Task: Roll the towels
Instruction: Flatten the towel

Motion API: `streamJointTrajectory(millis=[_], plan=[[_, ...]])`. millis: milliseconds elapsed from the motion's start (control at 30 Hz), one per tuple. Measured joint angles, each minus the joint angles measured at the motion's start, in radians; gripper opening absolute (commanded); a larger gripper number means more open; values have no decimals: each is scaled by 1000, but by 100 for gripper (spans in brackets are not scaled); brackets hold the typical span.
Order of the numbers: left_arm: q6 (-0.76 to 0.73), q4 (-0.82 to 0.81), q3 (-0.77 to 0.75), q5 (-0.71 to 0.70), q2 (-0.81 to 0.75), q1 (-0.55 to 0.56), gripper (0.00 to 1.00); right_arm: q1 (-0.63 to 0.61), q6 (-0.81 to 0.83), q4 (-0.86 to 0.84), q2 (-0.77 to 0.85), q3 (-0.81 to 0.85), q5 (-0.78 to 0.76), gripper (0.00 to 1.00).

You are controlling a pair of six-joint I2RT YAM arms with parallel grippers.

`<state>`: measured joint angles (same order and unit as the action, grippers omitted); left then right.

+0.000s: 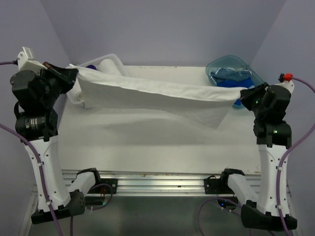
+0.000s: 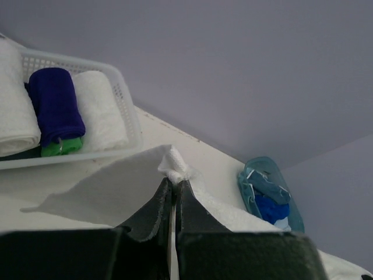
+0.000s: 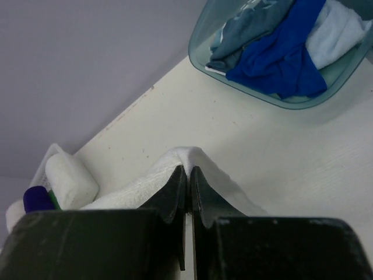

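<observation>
A large white towel (image 1: 157, 96) hangs stretched in the air across the table, held at both ends and sagging to a point at the lower right. At the far left my left gripper (image 1: 74, 73) is shut on one bunched corner; the left wrist view shows the white towel (image 2: 175, 163) poking out above the left gripper (image 2: 173, 181). My right gripper (image 1: 244, 93) is shut on the opposite end, and in the right wrist view the white towel (image 3: 186, 156) folds over the right gripper (image 3: 188, 169).
A white lattice basket (image 2: 131, 116) at the back left holds rolled towels: a purple one (image 2: 55, 105), a green one (image 2: 61, 147) and white ones (image 2: 99, 111). A teal tub (image 3: 291, 104) at the back right holds loose blue towels (image 3: 280, 58).
</observation>
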<state>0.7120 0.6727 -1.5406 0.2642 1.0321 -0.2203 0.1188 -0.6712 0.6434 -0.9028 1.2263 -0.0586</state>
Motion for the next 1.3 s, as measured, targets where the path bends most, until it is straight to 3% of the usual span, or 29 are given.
streamJointTrajectory(millis=[500, 767, 967, 1133, 1300], plan=[[-76, 151, -172, -75, -209, 7, 0, -30, 75, 244, 238, 344, -89, 0], [-95, 176, -193, -144, -263, 47, 0, -71, 101, 324, 255, 410, -139, 0], [-104, 161, -106, -186, -277, 53, 0, -86, 108, 321, 277, 269, -156, 0], [-104, 104, 166, -201, -280, 53, 0, -87, 101, 262, 248, -4, -139, 0], [-103, 40, 409, -204, -114, 53, 0, -90, 70, 96, 31, -229, -97, 0]])
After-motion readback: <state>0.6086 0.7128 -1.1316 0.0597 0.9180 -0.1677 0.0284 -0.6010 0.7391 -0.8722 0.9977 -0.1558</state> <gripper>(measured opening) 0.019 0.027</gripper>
